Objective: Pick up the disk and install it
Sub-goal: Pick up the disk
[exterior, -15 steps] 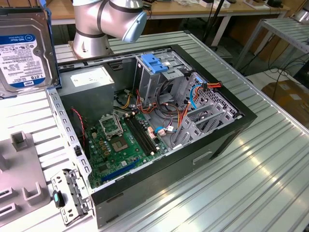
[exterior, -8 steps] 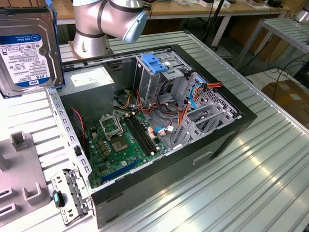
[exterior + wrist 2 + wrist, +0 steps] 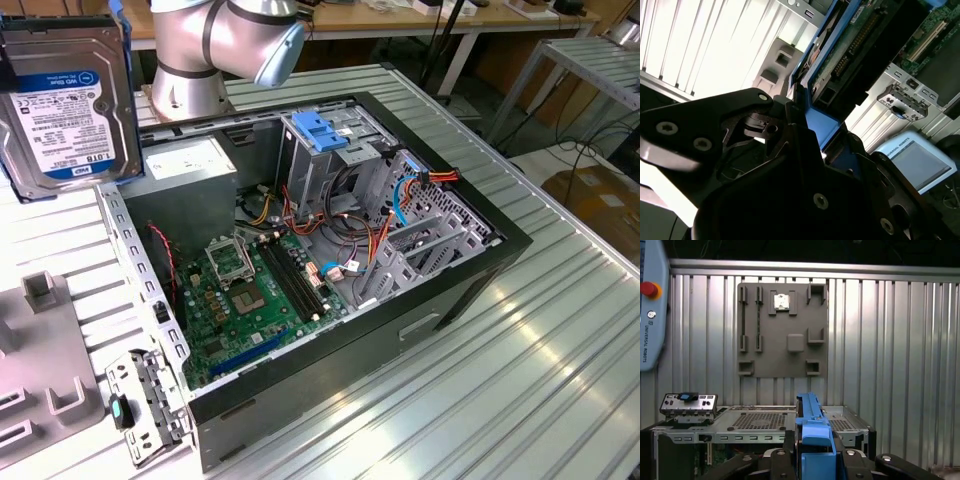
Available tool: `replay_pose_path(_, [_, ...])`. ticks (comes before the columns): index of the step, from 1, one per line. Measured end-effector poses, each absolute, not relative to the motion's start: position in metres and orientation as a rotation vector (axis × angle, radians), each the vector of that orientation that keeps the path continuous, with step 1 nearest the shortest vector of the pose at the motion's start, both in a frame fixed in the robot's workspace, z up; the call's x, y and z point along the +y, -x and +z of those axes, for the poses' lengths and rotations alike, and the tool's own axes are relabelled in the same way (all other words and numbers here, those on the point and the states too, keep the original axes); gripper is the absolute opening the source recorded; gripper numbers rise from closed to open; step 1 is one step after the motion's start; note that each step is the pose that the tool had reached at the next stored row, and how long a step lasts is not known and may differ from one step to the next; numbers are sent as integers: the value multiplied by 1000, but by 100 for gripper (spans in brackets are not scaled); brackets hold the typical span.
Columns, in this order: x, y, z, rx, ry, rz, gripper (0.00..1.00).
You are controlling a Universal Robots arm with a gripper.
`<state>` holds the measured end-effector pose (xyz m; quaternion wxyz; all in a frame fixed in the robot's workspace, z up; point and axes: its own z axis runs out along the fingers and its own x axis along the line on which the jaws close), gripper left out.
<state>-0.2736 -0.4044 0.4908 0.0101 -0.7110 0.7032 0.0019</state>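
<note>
Disk: a flat, dark-grey rectangular hard drive (image 3: 65, 100) with bright blue plastic side rails. It is lifted off the table at the exterior view's far left, overlapping the edge of the computer case in that view. Its labelled face is turned towards the exterior camera.
Disk underside: in the second wrist view its green circuit-board face (image 3: 850, 47) runs away from the gripper.
Gripper: black, two-fingered (image 3: 814, 442), clamped onto the disk at one end. In the first wrist view a blue rail (image 3: 812, 432) stands upright between the fingers.
Arm: a silver joint with a pale blue cap (image 3: 225, 40) at the far side of the scene, behind the case.
Computer case: a black metal tower (image 3: 480, 270) lying on its side with the side panel off, in the middle of the table.
Inside the case: a green motherboard (image 3: 240, 310) lies towards the exterior view's left. A grey metal drive cage (image 3: 330, 180) stands at the far side, and a wide light-blue plastic latch plate (image 3: 318, 130) sits on top of it. Red, yellow and blue cables run to the cage's right.
Table: ribbed silver metal (image 3: 520, 380) beneath everything.
Fixture plate: a flat grey plate with raised blocks (image 3: 782, 330) lies on the table beside the case, at the exterior view's near left.
</note>
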Motion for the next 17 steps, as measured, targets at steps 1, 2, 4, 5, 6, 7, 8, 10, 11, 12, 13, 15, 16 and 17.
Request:
replay_pose_path(1, [-405, 273, 491, 2195, 2219, 6, 37])
replay_pose_path(2, [-405, 271, 491, 2195, 2219, 6, 37])
replay_pose_path(4, [-406, 269, 491, 2195, 2219, 6, 37])
replay_pose_path(5, [-407, 267, 491, 2195, 2219, 6, 37])
replay_pose_path(6, [-408, 266, 491, 2195, 2219, 6, 37])
replay_pose_path(7, [-409, 265, 491, 2195, 2219, 6, 37])
replay_pose_path(8, [-411, 265, 491, 2195, 2219, 6, 37])
replay_pose_path(10, [-412, 263, 491, 2195, 2219, 6, 37])
replay_pose_path(11, [-412, 262, 491, 2195, 2219, 6, 37])
replay_pose_path(12, [-413, 261, 491, 2195, 2219, 6, 37])
replay_pose_path(13, [-414, 260, 491, 2195, 2219, 6, 37])
replay_pose_path(15, [-414, 258, 491, 2195, 2219, 6, 37])
replay_pose_path(16, [-414, 258, 491, 2195, 2219, 6, 37])
replay_pose_path(17, [-414, 257, 491, 2195, 2219, 6, 37])
